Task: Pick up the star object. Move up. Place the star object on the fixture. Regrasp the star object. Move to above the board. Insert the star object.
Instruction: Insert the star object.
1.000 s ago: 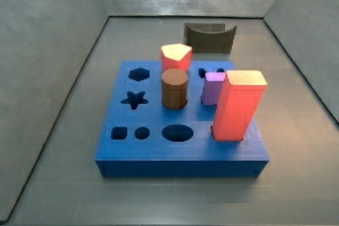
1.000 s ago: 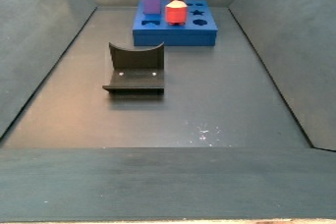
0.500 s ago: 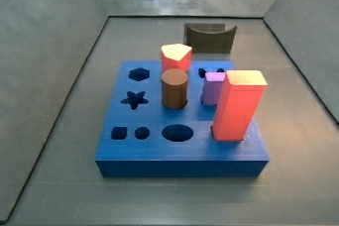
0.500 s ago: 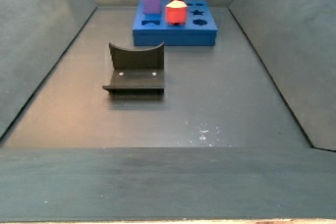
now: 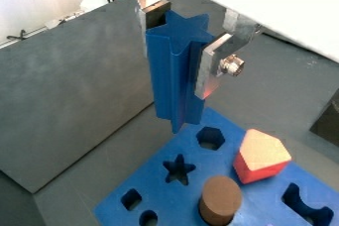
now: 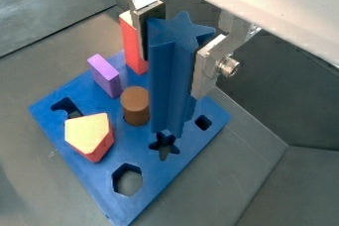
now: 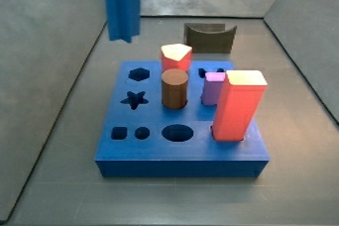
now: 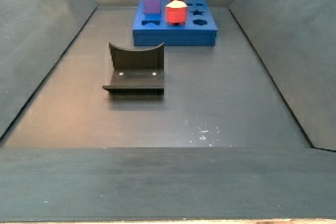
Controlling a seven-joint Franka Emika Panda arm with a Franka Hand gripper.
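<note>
Lowered since before, star object (image 5: 173, 71) hangs upright in claw (image 5: 183, 34).

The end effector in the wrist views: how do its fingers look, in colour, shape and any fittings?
The end effector above the board has flat silver plate fingers, narrow and straight. One carries a round silver screw head on its side. A dark pad shows at a finger's inner face. No cables or markings show.
</note>
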